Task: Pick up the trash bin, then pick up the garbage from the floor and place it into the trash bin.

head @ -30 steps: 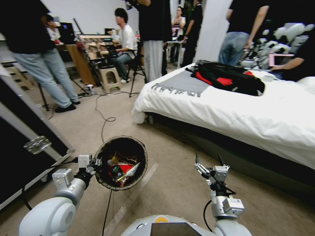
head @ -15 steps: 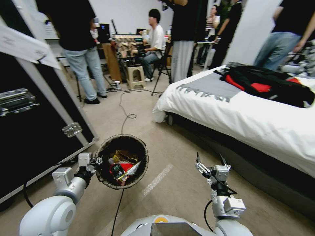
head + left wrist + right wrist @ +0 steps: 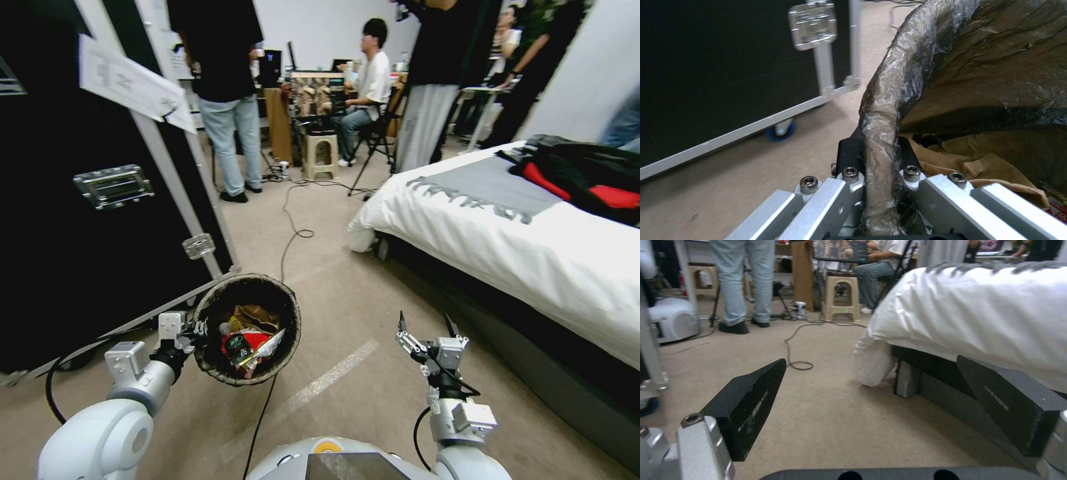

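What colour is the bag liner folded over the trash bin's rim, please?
Dark brown-black, crinkled plastic; the liner shows best in the left wrist view.

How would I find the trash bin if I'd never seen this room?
Find the big black case left of the white bed. Just in front of it, the left gripper holds the trash bin by its rim, off the floor. It's round, with a crinkly dark bag and colourful wrappers inside.

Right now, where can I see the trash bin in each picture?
Head view: the trash bin is low and left of centre, held up by its rim in the left end effector.
Left wrist view: its bag-covered rim runs up the middle, pinched by the fingers.
Right wrist view: not there.
Shared landmark: the black case beside the bin.
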Controlling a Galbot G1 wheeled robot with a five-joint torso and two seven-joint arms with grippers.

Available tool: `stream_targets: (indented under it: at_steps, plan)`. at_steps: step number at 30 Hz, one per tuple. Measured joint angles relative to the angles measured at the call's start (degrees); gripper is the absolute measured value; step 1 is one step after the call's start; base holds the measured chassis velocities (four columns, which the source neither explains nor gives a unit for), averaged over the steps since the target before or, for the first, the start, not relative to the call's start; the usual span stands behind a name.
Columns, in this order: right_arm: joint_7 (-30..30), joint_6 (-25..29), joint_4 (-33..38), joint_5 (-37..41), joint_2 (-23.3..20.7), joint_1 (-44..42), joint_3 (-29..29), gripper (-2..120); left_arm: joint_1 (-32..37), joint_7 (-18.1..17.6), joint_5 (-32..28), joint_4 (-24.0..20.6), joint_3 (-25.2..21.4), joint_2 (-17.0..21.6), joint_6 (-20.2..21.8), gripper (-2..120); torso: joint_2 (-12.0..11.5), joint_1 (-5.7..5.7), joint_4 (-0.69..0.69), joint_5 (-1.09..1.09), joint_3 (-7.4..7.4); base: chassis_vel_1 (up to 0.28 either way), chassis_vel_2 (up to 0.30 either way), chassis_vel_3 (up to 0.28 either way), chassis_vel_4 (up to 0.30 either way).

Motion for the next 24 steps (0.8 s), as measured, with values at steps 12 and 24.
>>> stream_targets:
  at_steps: [12,24]
  plan:
    - [0.2,-0.1,-0.7,0.1,0.4,0.3,-0.2,100,-0.6,0.0,0.0,0.0,0.1,0.4,0.0,1,0.0,0.0,0.0,0.0,0.0,0.105,0.109,0.102,0.111]
    - [0.2,-0.4,-0.8,0.1,0.8,0.5,-0.2,100,-0.8,-0.4,0.2,0.0,0.3,0.6,0.0,1,0.0,0.0,0.02,0.0,0.0,0.094,0.092,0.091,0.096]
